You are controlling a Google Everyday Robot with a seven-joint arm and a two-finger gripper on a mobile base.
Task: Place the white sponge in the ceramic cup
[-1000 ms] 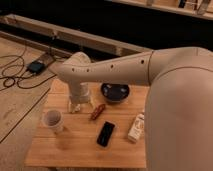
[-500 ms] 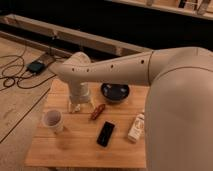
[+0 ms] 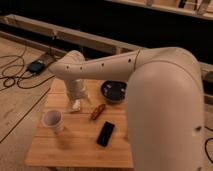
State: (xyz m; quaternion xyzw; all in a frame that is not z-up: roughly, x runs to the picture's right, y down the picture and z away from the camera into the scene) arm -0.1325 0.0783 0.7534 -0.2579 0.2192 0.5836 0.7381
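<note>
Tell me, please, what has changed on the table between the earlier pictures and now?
The arm's thick rear section has shifted over the table's right side, now hiding the white bottle seen earlier. The tool stays low at the white sponge. The ceramic cup, blue bowl, black phone and brown object have not moved.

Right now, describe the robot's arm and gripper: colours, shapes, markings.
The arm is a smooth cream-white shell: bulky and rounded near the camera, narrowing to a tube with a row of small dark dots. The gripper, over the far side of the wooden table, is the same pale colour.
</note>
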